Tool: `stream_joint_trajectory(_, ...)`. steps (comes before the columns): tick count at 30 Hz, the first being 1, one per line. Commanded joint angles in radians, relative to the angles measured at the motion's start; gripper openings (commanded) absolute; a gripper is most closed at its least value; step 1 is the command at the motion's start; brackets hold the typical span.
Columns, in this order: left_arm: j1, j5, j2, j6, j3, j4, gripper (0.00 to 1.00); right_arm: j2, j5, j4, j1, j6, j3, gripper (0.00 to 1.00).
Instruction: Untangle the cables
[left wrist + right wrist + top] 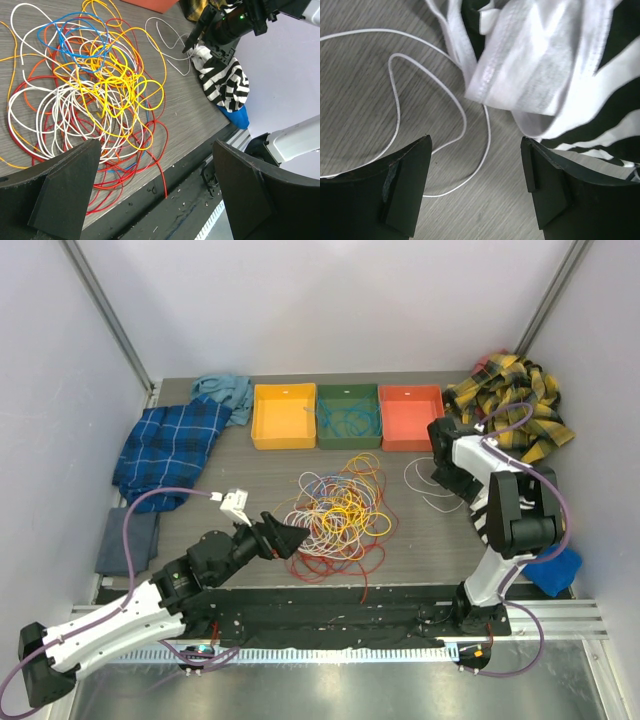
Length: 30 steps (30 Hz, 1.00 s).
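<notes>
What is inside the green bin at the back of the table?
Thin blue cables lie loosely inside the green bin. Dark green floor shows between the loops; whatever lies directly under them is covered.

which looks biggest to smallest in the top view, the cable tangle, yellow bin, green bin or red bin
1. cable tangle, clearly the widest spread
2. yellow bin, green bin and red bin: they look alike in size, side by side in one row, so not ranked

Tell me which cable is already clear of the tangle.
The lone white cable beneath the open right gripper, beside the striped cloth. The blue ones in the green bin are clear too; the others are all knotted into the central tangle.
</notes>
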Motion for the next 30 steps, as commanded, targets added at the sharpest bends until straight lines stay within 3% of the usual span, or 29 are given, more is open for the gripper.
stream_joint_trajectory(1, -0.004, -0.028, -0.004, -0.011, -0.005, 0.012, 1.00, 0.011, -0.023, 0.063, -0.004, -0.041, 0.037, 0.79)
stream_joint_trajectory(5, -0.004, -0.033, 0.030, -0.015, -0.008, 0.025, 1.00, 0.043, -0.046, 0.097, -0.024, -0.064, 0.029, 0.79)
stream_joint_trajectory(11, -0.005, -0.019, 0.077, -0.014, 0.013, 0.017, 1.00, 0.071, -0.097, 0.189, -0.050, -0.103, 0.000, 0.66)
stream_joint_trajectory(14, -0.004, -0.029, 0.082, -0.014, 0.016, 0.015, 1.00, 0.065, -0.103, 0.239, -0.058, -0.130, -0.015, 0.52)
stream_joint_trajectory(20, -0.005, -0.039, 0.103, -0.018, 0.023, 0.015, 1.00, 0.050, -0.093, 0.294, -0.061, -0.184, -0.023, 0.01)
stream_joint_trajectory(26, -0.005, -0.040, 0.139, -0.020, 0.032, 0.017, 1.00, -0.225, -0.077, 0.334, 0.014, -0.227, -0.022, 0.01)
stream_joint_trajectory(30, -0.005, -0.036, 0.174, -0.015, 0.046, 0.022, 1.00, -0.360, -0.114, 0.267, 0.033, -0.242, 0.228, 0.01)
